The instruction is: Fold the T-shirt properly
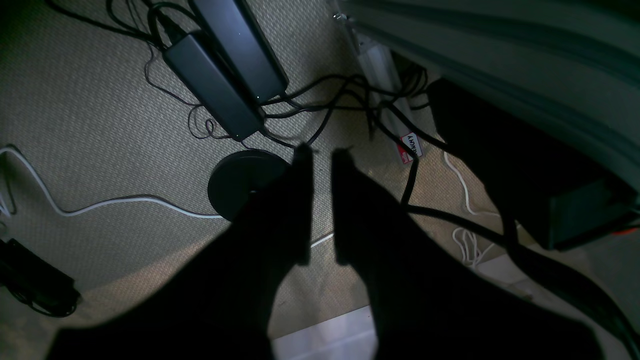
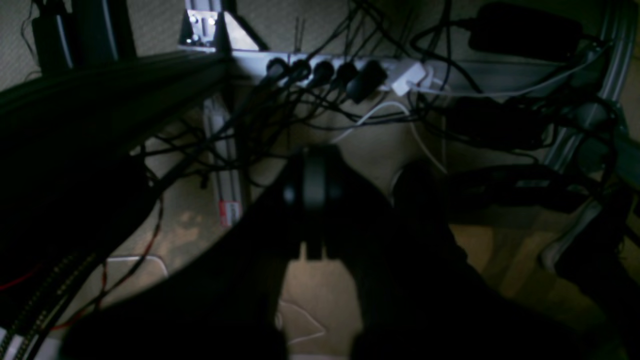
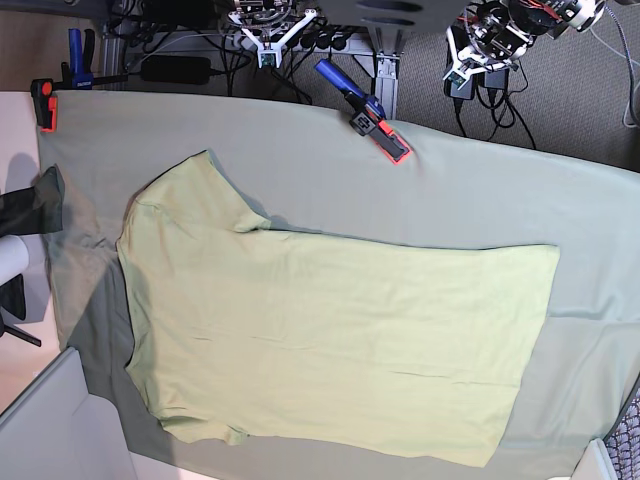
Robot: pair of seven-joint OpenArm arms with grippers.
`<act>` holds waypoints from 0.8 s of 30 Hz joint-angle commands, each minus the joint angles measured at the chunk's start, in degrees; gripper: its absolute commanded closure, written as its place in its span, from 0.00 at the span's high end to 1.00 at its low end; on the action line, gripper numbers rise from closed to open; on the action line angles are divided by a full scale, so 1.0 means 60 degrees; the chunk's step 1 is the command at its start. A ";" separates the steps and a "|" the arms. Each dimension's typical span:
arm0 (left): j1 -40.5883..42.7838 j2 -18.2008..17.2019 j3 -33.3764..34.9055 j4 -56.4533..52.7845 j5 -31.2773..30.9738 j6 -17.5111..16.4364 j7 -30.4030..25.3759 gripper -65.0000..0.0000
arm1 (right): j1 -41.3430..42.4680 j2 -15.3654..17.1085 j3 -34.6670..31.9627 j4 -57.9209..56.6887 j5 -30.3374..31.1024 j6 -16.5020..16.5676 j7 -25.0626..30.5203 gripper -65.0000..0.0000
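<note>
Across the base view we see a surface covered with a dull grey-green tablecloth point(image 3: 480, 190), held at its far edge by a blue clamp with an orange tip point(image 3: 365, 112) and at the far left corner by another orange clamp point(image 3: 42, 103). On this cloth lies the T-shirt point(image 3: 320, 340), pale yellow-green, spread flat with only light creases. Its hem end points to the right of the base view, and its short sleeves sit at the left end, one toward the far edge and one toward the near edge. Nothing touches it.

Both arms sit beyond the far edge of the surface, well apart from the shirt. We find the left tool point(image 3: 456, 78) at the top right of the base view and the right tool point(image 3: 268, 52) at the top centre, each hanging over the floor. The left wrist view shows the left tool point(image 1: 322, 155) as two dark fingers with a narrow gap between them, holding nothing, above beige carpet point(image 1: 90, 115) strewn with black cables, power bricks point(image 1: 225, 75) and a white cable. The right wrist view is dim; the right tool point(image 2: 312, 200) is a dark shape over a power strip point(image 2: 340, 70), and we cannot tell there how its fingers stand, but they are shut.
</note>
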 commanded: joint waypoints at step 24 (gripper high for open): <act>0.0007 0.0000 -0.0004 0.0066 -0.0018 0.0040 -0.0171 0.09 | -0.0033 0.0098 0.0022 0.0066 -0.0018 0.0007 -0.0047 0.00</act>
